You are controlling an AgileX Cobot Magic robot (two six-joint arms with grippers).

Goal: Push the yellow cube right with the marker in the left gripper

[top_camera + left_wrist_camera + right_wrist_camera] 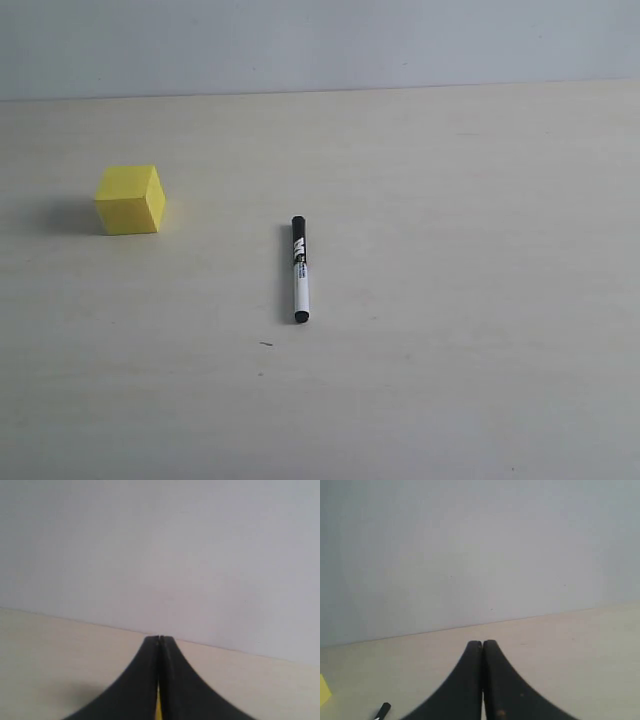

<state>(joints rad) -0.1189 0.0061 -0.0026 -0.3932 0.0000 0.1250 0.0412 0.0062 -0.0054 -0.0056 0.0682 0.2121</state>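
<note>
Exterior view: marker [299, 270] loose on worktop [450, 300] | left gripper [159, 639] fingers together, cube [158, 711] mostly hidden behind | right gripper [482, 642] fingers together

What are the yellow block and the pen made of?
The yellow block looks like foam or painted wood: flat, dull faces with no shine and sharp edges. I can't tell which. The pen looks like smooth plastic: a white barrel with black lettering and a black cap. The table looks like pale wood or laminate, matte with faint streaks.
</note>
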